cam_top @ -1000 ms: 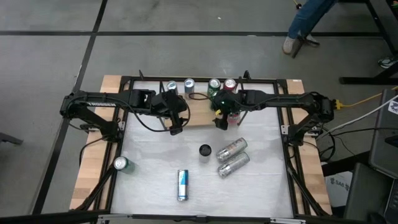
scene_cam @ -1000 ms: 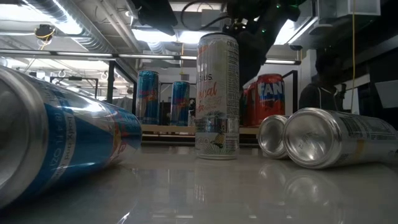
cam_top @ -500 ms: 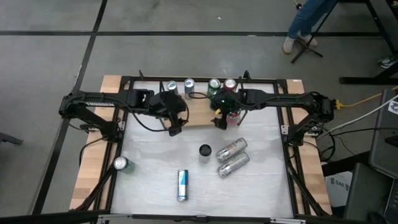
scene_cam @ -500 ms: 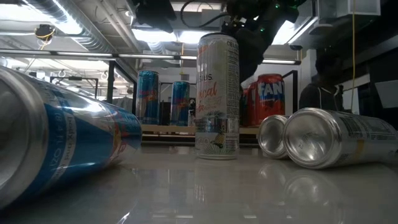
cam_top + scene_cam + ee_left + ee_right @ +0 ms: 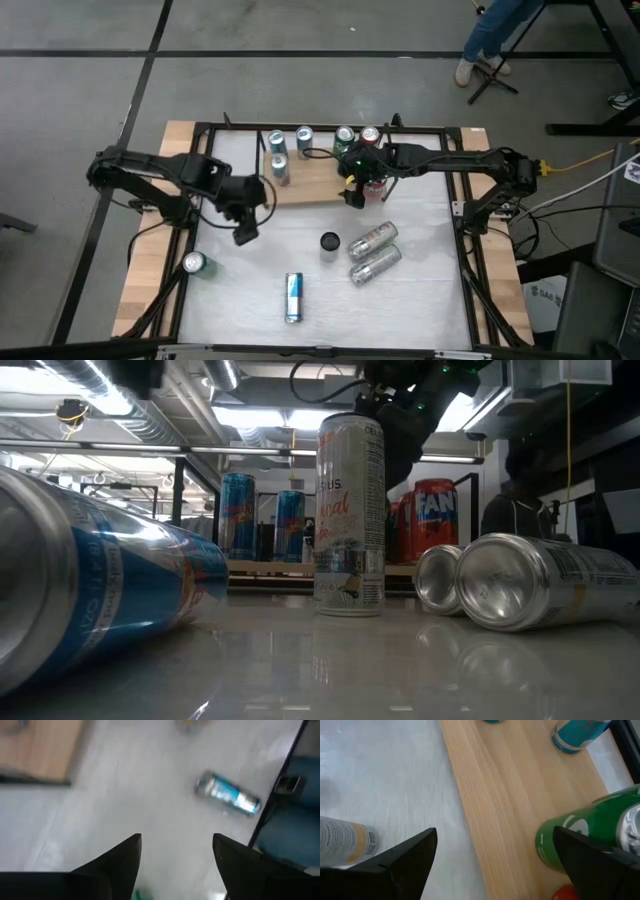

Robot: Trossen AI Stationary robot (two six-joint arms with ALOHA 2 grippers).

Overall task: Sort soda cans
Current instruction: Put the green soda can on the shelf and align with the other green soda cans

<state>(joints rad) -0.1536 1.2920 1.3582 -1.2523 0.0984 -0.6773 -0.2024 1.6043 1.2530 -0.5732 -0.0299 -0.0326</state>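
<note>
- Left tool (image 5: 244, 235) has swung off the wooden board (image 5: 310, 182) toward the tabletop's (image 5: 430, 300) left side, fingers parted and empty, a blue can (image 5: 279, 165) left standing on the board.
- Right tool (image 5: 355, 197) hangs wide open over the board's right end beside the green can (image 5: 344, 137).
- Loose soda cans (image 5: 374, 252) lie mid-tabletop with open room around them; another blue can (image 5: 293, 297) near the front edge looks easiest next.

Wood board (image 5: 315, 180) at table (image 5: 430, 300) rear; person's legs (image 5: 490, 35) beyond.

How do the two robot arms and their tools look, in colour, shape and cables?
Both arms are dark, slim and jointed, with black cables looping beside them. The left tool and the right tool each end in two dark, pointed fingers. A small green light glows near the right wrist.
</note>
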